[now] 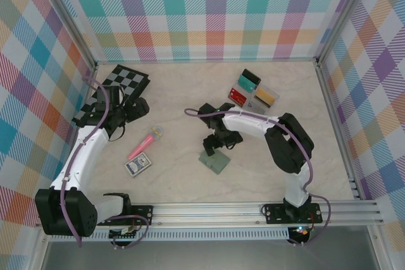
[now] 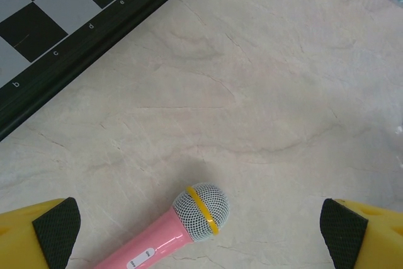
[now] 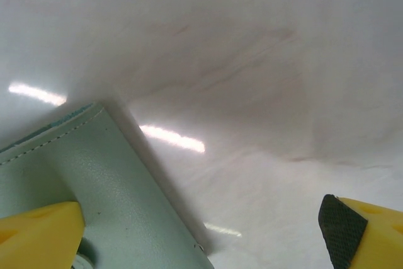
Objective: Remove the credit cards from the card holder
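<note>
Our right tool point(image 3: 201, 234) stands wide, its yellow fingers point(image 3: 362, 231) tipped with dark ribbed pads. One finger is over the soft, grey-green, leather-like card holder point(image 3: 94, 181); we cannot tell whether it touches. The holder point(image 1: 215, 162) lies flat near the middle of the pale marbled counter point(image 1: 183, 93), set cornerwise. Its stitched edge runs on a diagonal, and its long axis seems to run from far left to near right. Thin red, teal, gold and dark credit cards point(image 1: 253, 88) lie close together towards the back, right of centre. Our left tool point(image 2: 200, 231) is equally wide above the mesh head of a pink plastic microphone point(image 2: 189, 225), near the black-and-grey checkered board point(image 2: 63, 23).
</note>
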`<state>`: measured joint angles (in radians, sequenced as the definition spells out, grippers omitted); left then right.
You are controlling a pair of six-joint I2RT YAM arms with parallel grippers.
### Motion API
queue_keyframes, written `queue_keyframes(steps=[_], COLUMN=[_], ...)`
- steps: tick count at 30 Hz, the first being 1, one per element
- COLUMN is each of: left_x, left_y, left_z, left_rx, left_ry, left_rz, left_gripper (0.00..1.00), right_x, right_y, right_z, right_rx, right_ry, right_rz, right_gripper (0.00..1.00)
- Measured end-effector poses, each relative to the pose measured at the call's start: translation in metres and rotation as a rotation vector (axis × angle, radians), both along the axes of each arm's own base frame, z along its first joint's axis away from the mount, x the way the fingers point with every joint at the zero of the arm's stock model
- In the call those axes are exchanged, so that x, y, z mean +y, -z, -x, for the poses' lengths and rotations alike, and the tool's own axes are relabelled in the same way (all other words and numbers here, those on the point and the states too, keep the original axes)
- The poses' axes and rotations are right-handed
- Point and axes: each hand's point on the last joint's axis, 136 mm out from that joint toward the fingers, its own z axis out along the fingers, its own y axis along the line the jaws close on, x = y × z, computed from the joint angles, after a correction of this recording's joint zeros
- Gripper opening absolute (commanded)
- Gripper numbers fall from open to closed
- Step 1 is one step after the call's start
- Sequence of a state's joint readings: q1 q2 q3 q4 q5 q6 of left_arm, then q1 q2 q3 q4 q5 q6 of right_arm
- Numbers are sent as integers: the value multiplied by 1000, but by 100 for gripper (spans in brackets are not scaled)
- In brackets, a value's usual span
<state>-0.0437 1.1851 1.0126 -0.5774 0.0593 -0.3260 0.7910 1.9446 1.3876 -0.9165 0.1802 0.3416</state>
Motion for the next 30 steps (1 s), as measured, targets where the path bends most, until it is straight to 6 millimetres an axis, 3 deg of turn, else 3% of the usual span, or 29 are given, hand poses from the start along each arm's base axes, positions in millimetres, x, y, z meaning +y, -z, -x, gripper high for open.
queue_keyframes(steps=[4,11,14,19,24,30], left_x=[-5,-17,-19,-22,-26,-28], left_y=[1,23,32,36,41,41], left_z=[0,6,10,12,15,15], left_rx=[7,52,77,91,105,100], left_ry=[11,13,7,1,3,5], left_rz=[31,117,135,154,166,174], left_gripper=[100,100,100,100,100,100], right_x=[2,45,59,55,49,53], right_y=[-7,-26,-22,-1,15,14], right_z=[-14,-8,-6,-4,-6,-10], right_rx=[-33,-5,-9,25,51,48], right_ry=[43,-78,-131,-150,-140,-122], right_rz=[-57,-195,-182,-108,-59,-62], right_gripper=[96,98,100,98,90,76])
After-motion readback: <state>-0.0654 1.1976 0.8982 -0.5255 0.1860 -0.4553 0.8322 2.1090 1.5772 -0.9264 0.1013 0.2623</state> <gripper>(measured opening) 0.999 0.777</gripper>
